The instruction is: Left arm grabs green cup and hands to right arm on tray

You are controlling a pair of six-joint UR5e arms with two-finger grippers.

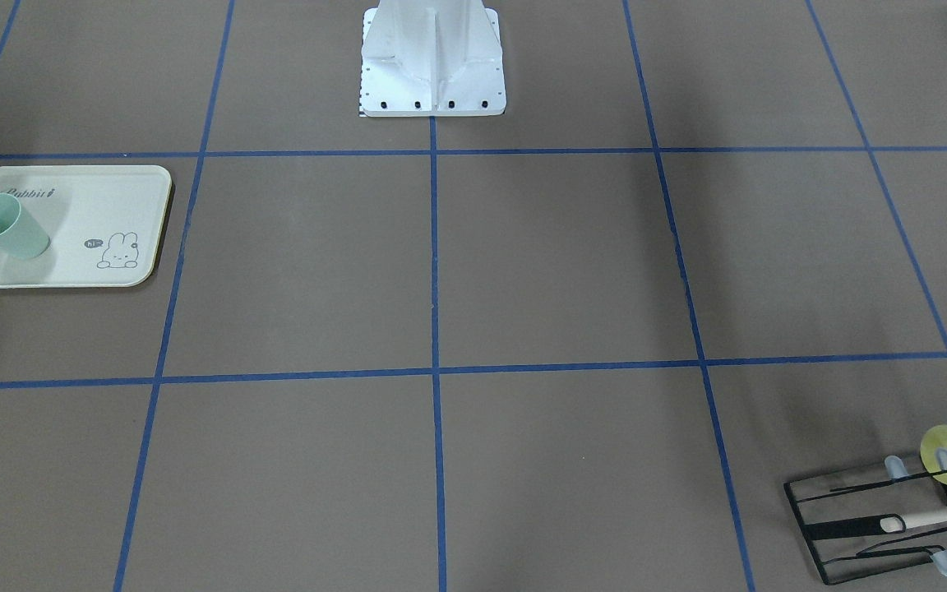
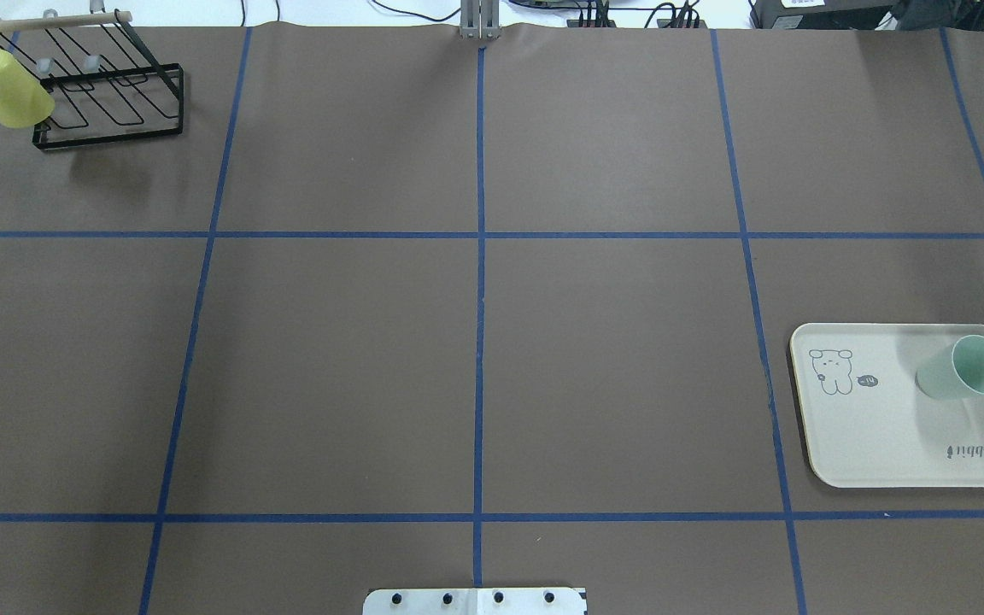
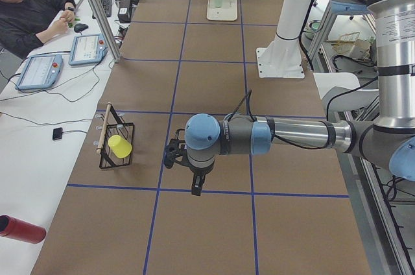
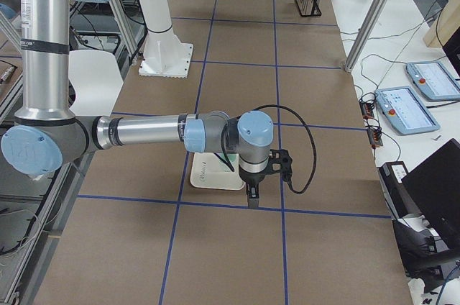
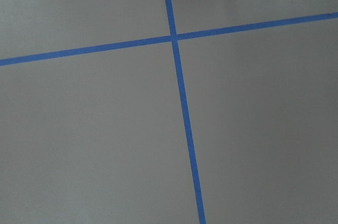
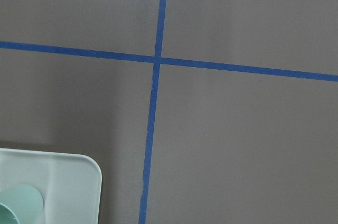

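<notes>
Nearest the base, both arms hang above the counter [image 2: 475,367], neither touching the cup. You see the left end effector [image 3: 194,187] and the right end effector [image 4: 251,198] only from the side cameras, so I cannot tell how wide either stands. Farther out on the robot's right, your tray [image 2: 868,461] holds the green cup [image 2: 962,369], which looks upright at the end away from the bunny drawing [image 2: 831,371]. I judge the handover and placement done, with nothing left but for you to confirm. Farthest, at the left corner, the black wire rack [image 2: 116,128] carries a yellow cup [image 2: 7,90] on a prong.
</notes>
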